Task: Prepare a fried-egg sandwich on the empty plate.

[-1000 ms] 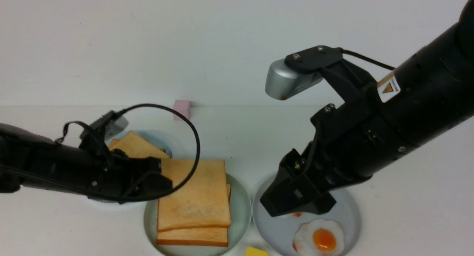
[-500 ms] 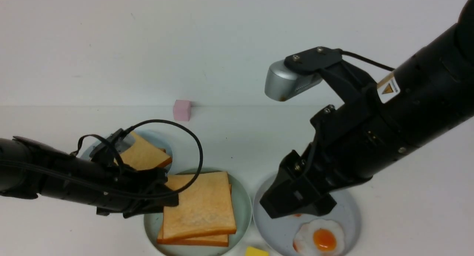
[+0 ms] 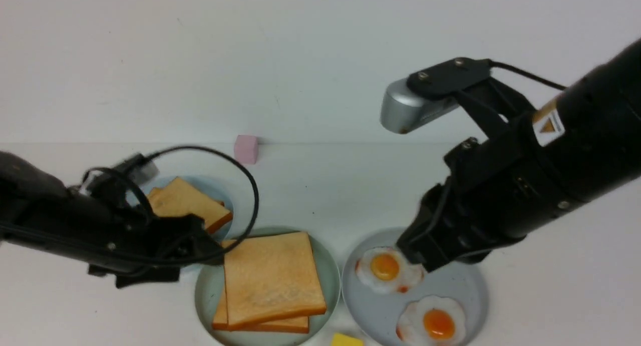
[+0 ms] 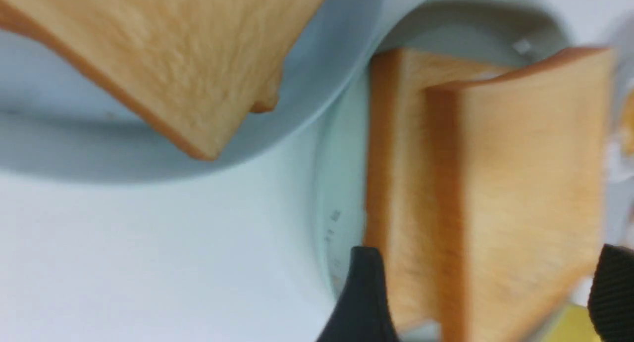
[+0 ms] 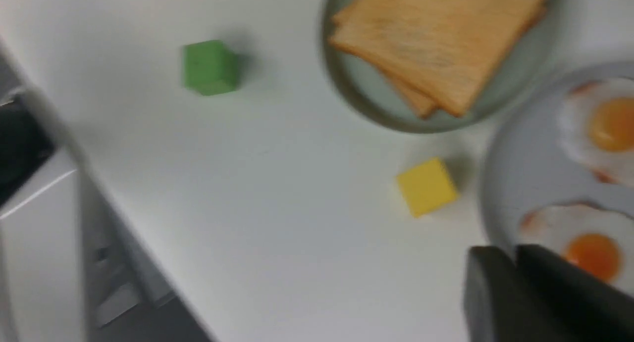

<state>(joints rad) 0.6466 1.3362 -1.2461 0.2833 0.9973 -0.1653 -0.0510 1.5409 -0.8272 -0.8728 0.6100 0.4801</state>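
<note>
Two toast slices [image 3: 273,273] stacked on the plate [image 3: 205,296], lower centre, top one skewed, upper edge leaning left. Released and spread, the left gripper [image 3: 208,248]; nearly shut high above the egg [image 3: 385,267] plate, the right gripper [image 3: 415,256].

A small yellow cube [image 3: 346,340] sits at the narrow gap between the round mint-green plate [image 3: 329,273] and the round grey plate [image 3: 465,291]; the white tabletop [image 3: 350,186] behind seems open.

Our fingers [image 4: 364,302] stand wide apart, both to the left of two stacked toast slices [image 4: 520,183] on the mint-green plate [image 4: 342,183]. Just beside it, a light-blue plate [image 4: 307,84] carries two more toast slices [image 4: 173,50] on the white counter [image 4: 148,258].
</note>
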